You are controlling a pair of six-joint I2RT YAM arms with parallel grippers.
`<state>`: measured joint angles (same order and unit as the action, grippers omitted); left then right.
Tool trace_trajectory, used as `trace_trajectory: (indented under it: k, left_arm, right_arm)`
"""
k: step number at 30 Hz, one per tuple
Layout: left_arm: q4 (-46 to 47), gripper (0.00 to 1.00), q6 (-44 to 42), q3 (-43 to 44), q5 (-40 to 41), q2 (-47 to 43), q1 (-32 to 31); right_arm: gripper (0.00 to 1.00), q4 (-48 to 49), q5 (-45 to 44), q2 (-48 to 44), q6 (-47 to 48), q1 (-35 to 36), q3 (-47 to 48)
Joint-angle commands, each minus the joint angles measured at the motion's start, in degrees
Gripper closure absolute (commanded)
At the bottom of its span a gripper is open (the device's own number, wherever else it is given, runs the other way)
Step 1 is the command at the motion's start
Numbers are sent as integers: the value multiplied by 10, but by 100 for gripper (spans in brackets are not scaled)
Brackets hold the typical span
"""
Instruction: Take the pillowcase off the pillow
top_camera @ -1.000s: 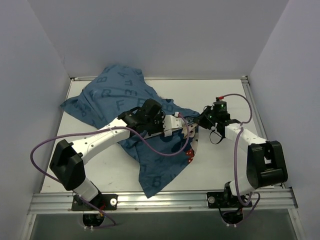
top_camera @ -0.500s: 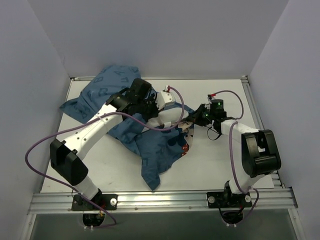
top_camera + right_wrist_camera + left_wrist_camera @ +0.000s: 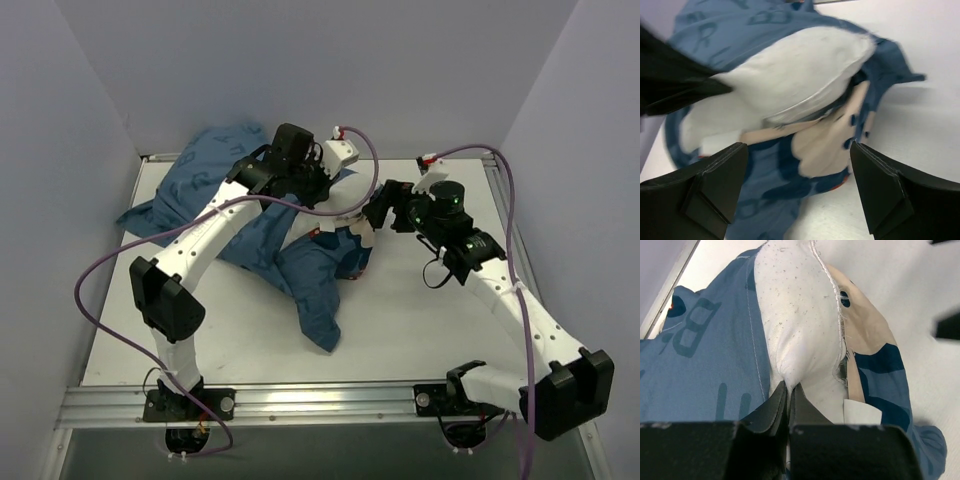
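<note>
— White pillow (image 3: 795, 315) fabric is pinched tight in our left gripper (image 3: 788, 390), and it now sits farther back on the table (image 3: 430, 320) than a moment ago.
— And the blue pillowcase (image 3: 310, 290)?
— It's bunched mid-table around the pillow, with one white end bared. On the right, our right gripper (image 3: 797, 150) has just let go: jaws wide, nothing held.
— So we need a fresh hold on the pillowcase, we reckon.

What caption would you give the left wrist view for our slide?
Shut left gripper pinches the white pillow, blue pillowcase bunched beside it.
</note>
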<state>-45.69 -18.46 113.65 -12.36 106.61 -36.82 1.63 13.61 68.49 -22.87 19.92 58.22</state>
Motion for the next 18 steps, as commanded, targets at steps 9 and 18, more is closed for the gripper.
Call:
trace_trajectory:
  k: [9,18]
  left_arm:
    - [51,98,72,94,63,2,23]
    - [52,98,87,183,89,20,99]
  right_arm:
    - [21,69,-64,103,-73,197,-13]
    - [100,97,-73,34,-116,203,-158]
